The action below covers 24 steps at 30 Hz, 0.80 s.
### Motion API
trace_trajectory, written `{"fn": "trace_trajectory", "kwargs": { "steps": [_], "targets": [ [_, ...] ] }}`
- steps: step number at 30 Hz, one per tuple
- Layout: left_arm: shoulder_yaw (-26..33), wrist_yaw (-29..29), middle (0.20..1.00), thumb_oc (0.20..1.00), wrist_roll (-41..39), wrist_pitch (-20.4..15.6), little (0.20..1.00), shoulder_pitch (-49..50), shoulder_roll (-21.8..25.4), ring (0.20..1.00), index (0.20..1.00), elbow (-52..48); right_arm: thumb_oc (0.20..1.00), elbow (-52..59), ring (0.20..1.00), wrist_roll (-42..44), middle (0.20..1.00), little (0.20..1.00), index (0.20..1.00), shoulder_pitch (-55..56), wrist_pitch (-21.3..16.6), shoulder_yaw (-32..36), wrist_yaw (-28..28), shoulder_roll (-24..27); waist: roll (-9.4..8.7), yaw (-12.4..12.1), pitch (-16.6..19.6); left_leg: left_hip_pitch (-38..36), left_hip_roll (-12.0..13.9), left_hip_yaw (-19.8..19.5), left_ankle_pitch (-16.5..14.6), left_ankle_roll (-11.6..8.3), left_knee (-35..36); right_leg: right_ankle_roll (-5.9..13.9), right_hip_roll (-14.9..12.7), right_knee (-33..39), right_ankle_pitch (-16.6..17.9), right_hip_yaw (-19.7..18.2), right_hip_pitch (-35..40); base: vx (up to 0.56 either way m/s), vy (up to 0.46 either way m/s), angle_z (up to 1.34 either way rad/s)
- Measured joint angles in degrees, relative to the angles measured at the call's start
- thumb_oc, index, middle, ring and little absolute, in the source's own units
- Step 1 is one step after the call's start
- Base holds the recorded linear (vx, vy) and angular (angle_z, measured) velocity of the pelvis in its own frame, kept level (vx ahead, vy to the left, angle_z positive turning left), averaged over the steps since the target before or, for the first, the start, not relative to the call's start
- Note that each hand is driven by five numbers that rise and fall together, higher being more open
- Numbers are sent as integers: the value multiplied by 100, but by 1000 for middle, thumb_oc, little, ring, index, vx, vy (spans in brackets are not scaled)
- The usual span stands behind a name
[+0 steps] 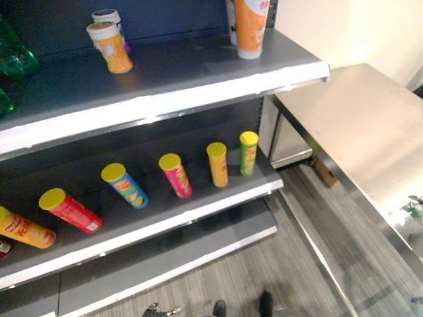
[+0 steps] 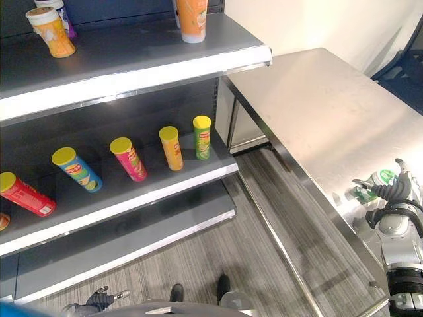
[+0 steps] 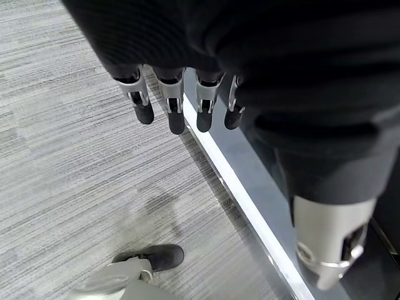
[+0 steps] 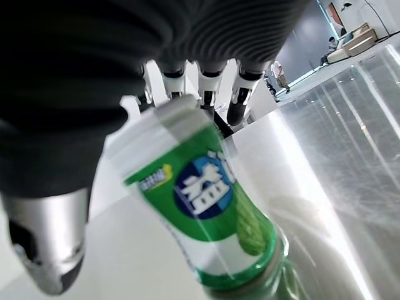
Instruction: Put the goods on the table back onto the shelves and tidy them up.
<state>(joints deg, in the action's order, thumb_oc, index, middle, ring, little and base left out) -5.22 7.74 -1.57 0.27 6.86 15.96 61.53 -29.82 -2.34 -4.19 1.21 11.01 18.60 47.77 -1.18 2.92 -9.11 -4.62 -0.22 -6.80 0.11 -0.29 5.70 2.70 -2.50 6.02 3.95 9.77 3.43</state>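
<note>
Right wrist view | green bottle point(image 4: 212, 219) between right robot hand point(image 4: 81, 125) fingers and thumb | on steel table point(image 2: 317, 112)

Print shows on the green bottle point(image 4: 212, 219), a white and blue mark on its label, but I cannot make it out. The cans point(image 1: 175, 175) standing on the middle shelf point(image 1: 165, 221) and the cups point(image 1: 111, 47) on the top shelf point(image 1: 198, 72) carry small printed labels, too small to read.
</note>
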Motion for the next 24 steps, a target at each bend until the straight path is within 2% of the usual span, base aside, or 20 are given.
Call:
{"fn": "trace_trajectory", "kwargs": {
  "steps": [13,14,15,24],
  "targets": [
    [-12,26,1000,1000,0,-1,1000,4,0,1000,1000,6,1000,-438,1000,17,1000,1000,1000,-75,5,-66,-167,1,-20,-5,-10,-13,-3,2,0,0,0,0,-3,0,1,2,12,0,0,0],
    [-12,27,1000,1000,0,-1,1000,-5,0,1000,1000,6,514,-443,514,17,514,514,514,-75,5,-66,-179,1,-21,-4,-11,-14,-3,2,0,0,0,0,-3,0,1,2,12,0,0,0],
    [-12,26,1000,1000,0,-2,1000,-8,0,1000,1000,4,200,-443,200,19,200,200,200,-75,5,-66,-196,1,-21,-4,-11,-14,-3,3,0,0,0,0,-3,0,1,3,12,0,0,0],
    [-9,26,1000,1000,-1,0,1000,-3,0,1000,1000,9,200,-408,200,66,200,200,200,-77,1,-66,-296,4,-71,-5,-18,-35,-4,7,0,0,0,0,-4,0,1,-7,29,0,0,0]
  ]
}}
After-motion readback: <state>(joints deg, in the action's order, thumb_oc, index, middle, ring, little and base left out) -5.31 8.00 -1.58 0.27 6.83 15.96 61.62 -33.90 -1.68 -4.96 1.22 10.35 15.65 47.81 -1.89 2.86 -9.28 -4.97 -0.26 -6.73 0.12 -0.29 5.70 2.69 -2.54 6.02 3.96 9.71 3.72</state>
